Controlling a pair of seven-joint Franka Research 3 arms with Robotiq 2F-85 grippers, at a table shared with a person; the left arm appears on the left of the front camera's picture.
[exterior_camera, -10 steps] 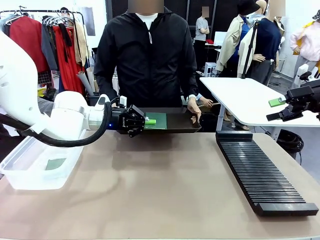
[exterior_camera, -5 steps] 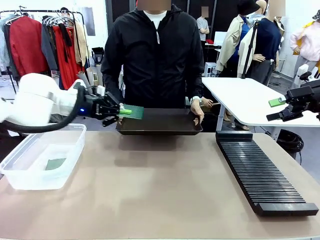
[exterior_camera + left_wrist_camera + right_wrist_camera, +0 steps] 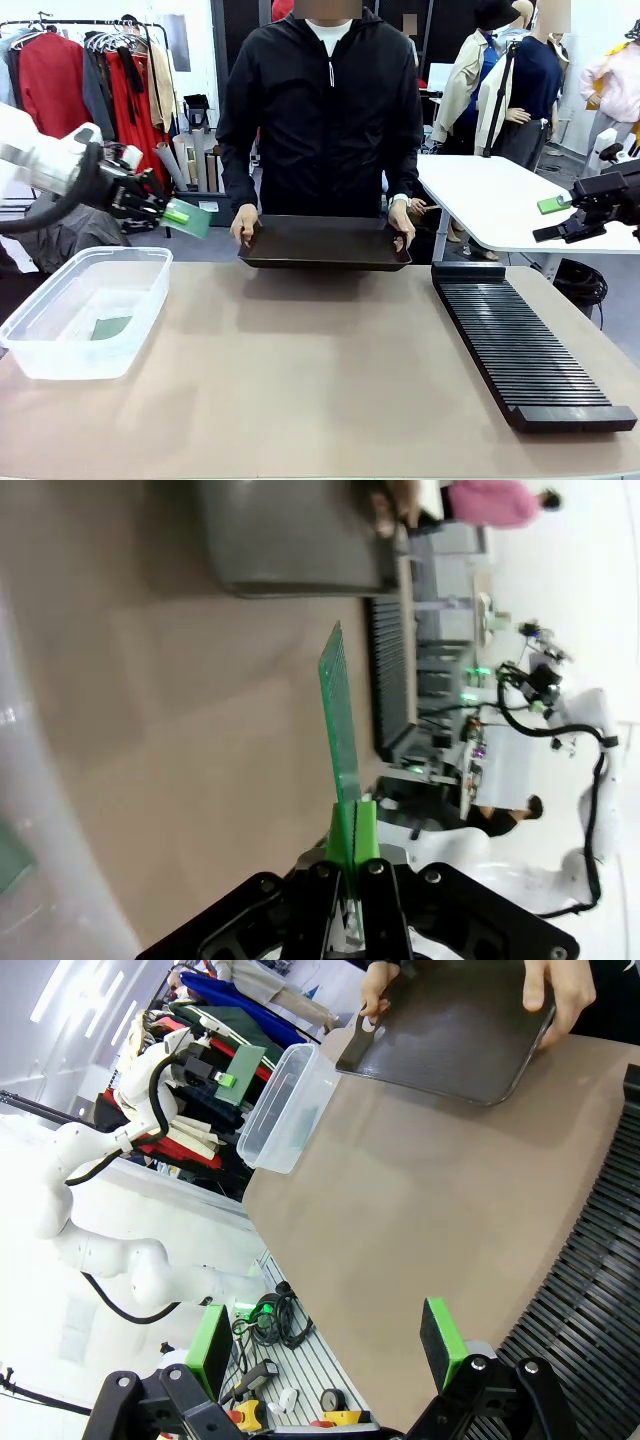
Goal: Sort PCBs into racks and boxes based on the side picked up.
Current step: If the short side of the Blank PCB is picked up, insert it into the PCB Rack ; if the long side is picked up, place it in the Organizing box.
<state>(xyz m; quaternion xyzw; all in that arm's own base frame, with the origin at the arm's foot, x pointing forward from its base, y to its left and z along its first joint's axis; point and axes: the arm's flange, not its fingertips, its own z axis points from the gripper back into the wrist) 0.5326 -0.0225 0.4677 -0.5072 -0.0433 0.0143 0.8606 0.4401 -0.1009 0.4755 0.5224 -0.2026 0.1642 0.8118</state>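
1. Starting with the front view: the left gripper (image 3: 172, 213) is hanging in the air at about 9 o'clock, pinching a PCB (image 3: 191, 218) by one edge between its lime pads, so it's clamped on that board. The board is sitting just above and past the far rim of the clear box (image 3: 140, 262), not touching it. A second PCB (image 3: 111, 327) is lying flat on the box floor. The person is holding the black tray (image 3: 325, 243) at 12 o'clock with a hand on each end, the left-side hand (image 3: 244, 223) and the right-side hand (image 3: 402, 221). The long black rack (image 3: 523, 345) is lying on the table (image 3: 300, 380) at about 4 o'clock, and its slots are looking bare from here. The right gripper (image 3: 548, 231) is hovering way out at 3 o'clock, well apart from everything; can't tell from this angle how its fingers are set.

2. Left wrist view: the fingers are squeezing together at 6 o'clock on the held PCB (image 3: 340, 715), which is showing edge-on and sticking up toward 12. The tray (image 3: 290, 535) is sitting at 12 o'clock and the rack (image 3: 392, 670) around 1 o'clock. A curve of the box wall (image 3: 40, 810) is running down the 9 o'clock side.

3. Right wrist view: the green pads (image 3: 441, 1341) are standing wide apart with nothing between them. The rack (image 3: 595, 1300) is lying at 3 o'clock, the tray (image 3: 450, 1025) at 12 to 1 with the person's hands gripping it, and the box (image 3: 285, 1110) at 11, with the other arm's PCB (image 3: 240, 1065) beside it.
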